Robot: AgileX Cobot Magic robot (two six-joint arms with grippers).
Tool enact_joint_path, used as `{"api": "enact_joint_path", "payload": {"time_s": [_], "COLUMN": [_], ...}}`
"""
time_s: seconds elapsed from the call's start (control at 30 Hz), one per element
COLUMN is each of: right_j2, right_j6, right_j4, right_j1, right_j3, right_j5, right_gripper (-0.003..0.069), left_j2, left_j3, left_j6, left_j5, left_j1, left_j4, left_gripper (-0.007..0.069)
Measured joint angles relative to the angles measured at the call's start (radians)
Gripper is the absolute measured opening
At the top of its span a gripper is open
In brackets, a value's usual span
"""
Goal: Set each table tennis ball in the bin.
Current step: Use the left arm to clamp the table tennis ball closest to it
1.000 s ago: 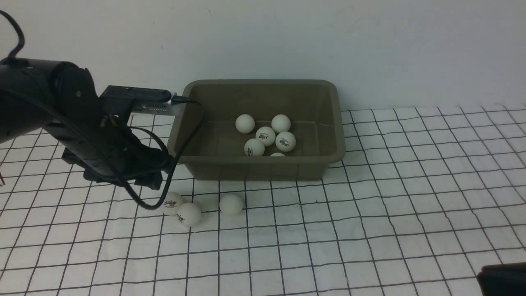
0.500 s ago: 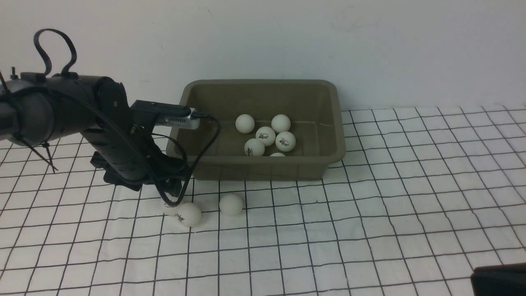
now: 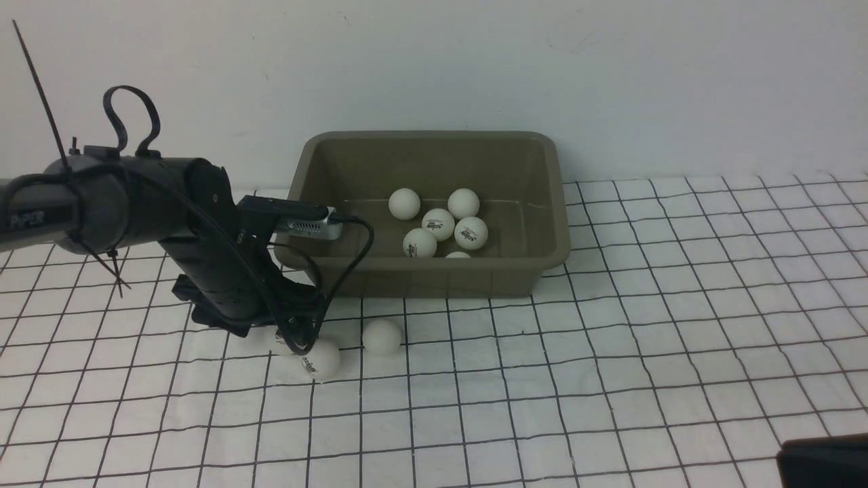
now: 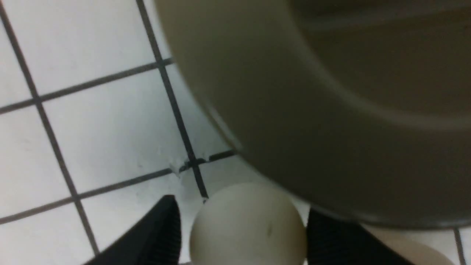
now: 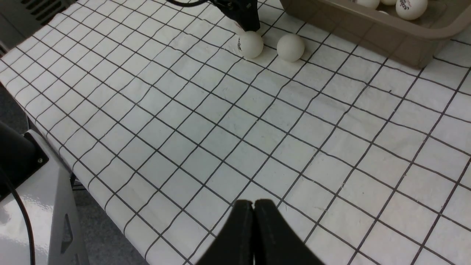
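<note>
The olive-grey bin (image 3: 308, 163) stands at the back with several white table tennis balls inside, such as one (image 3: 404, 203). Three balls lie on the cloth in front of it: a plain one (image 3: 382, 337), a logo one (image 3: 321, 359), and one mostly hidden under my left gripper (image 3: 288, 339). In the left wrist view that ball (image 4: 248, 224) sits between the open fingers of the left gripper (image 4: 241, 209), close to the bin's wall (image 4: 331, 110); a gap shows beside one finger. My right gripper (image 5: 254, 202) is shut and empty, high over the near cloth.
The white gridded cloth covers the table. Its left edge and a grey robot base (image 5: 40, 206) show in the right wrist view. A dark part of the right arm (image 3: 820, 461) shows at the front right corner. A white wall stands behind the bin.
My left arm has moved right and down, bringing its fingers around the leftmost ball. The logo ball beside it has shifted slightly right. The right arm has barely moved.
</note>
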Motion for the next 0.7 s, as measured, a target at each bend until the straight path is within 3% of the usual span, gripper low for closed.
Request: {"api": "enact_joint_path", "payload": {"time_s": [0.13, 0.4, 0.7], "right_j2": [0.000, 0.000, 0.000], "right_j6": [0.000, 0.000, 0.000], "right_j4": [0.000, 0.000, 0.001], "right_j1": [0.000, 0.000, 0.000], "right_j3": [0.000, 0.000, 0.000], "right_j5": [0.000, 0.000, 0.000], "right_gripper": [-0.0018, -0.0018, -0.0018], "left_j2": [0.000, -0.028, -0.199], "left_j3": [0.000, 0.000, 0.000], "left_j6": [0.002, -0.003, -0.141], "left_j5": [-0.003, 0.059, 0.172], "left_j1": [0.000, 0.000, -0.006], "left_j4": [0.000, 0.096, 0.306], "left_gripper": [0.0346, 0.0353, 0.0353]}}
